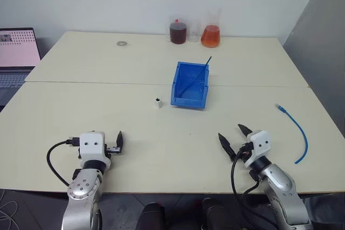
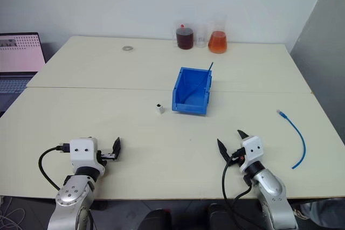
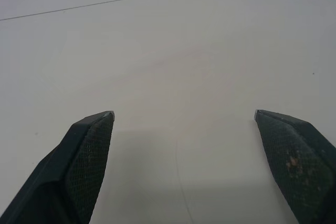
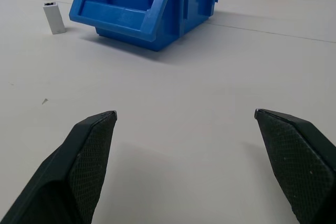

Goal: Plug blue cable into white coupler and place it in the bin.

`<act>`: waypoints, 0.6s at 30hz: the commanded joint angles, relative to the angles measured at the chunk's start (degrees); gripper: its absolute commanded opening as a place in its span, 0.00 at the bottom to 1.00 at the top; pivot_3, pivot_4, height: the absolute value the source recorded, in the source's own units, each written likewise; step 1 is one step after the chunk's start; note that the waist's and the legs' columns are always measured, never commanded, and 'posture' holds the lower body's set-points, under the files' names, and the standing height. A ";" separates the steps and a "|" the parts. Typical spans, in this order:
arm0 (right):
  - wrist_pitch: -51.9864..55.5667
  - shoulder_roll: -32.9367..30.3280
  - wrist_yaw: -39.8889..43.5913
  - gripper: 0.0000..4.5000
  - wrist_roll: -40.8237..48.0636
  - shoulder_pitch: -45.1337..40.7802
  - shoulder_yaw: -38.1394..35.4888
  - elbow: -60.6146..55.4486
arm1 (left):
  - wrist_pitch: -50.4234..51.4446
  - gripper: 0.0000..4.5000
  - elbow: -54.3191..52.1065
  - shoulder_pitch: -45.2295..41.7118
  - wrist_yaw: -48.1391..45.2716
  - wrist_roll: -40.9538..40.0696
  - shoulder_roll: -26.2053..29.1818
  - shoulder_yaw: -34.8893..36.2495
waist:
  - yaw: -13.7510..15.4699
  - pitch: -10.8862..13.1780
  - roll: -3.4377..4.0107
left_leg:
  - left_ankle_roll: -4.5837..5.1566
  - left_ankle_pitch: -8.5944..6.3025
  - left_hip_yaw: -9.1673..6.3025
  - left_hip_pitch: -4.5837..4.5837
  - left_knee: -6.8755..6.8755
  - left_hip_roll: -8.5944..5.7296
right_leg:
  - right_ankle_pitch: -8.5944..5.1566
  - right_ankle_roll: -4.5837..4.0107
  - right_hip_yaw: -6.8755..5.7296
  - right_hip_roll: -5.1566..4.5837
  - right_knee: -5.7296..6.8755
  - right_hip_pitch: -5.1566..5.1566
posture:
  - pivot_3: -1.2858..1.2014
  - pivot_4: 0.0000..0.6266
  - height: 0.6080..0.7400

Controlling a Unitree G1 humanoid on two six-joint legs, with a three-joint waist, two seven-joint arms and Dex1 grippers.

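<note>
resting wide and empty, left tool (image 1: 119,143) and right tool (image 1: 233,139) flank the bin (image 1: 190,99).

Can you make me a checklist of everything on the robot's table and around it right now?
Surface: pale table, a seam running across it.
Job's things: blue bin near the middle; white coupler standing just left of it, apart; blue cable lying loose at the right side, unplugged.
Clutter: thin blue strand leaning in the bin; jar of dark liquid, flask of orange liquid and a small ring at the far edge.
Grippers: left gripper open, empty; right gripper open, empty, facing the bin.
Cables: black leads on both arms.
Surroundings: laptop at left, white wall.
</note>
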 commanded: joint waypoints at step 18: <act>-1.51 -0.69 1.11 1.00 0.10 -1.23 -0.16 -0.98 | -2.88 1.00 -3.48 2.54 -1.23 -0.56 -0.08 -0.43 | 0.00 0.00 0.00 | 0.00 0.00 0.00 0.01 0.00 0.00 | 0.00 0.00 0.00 0.00 0.00 0.00 | 0.52 0.24 1.00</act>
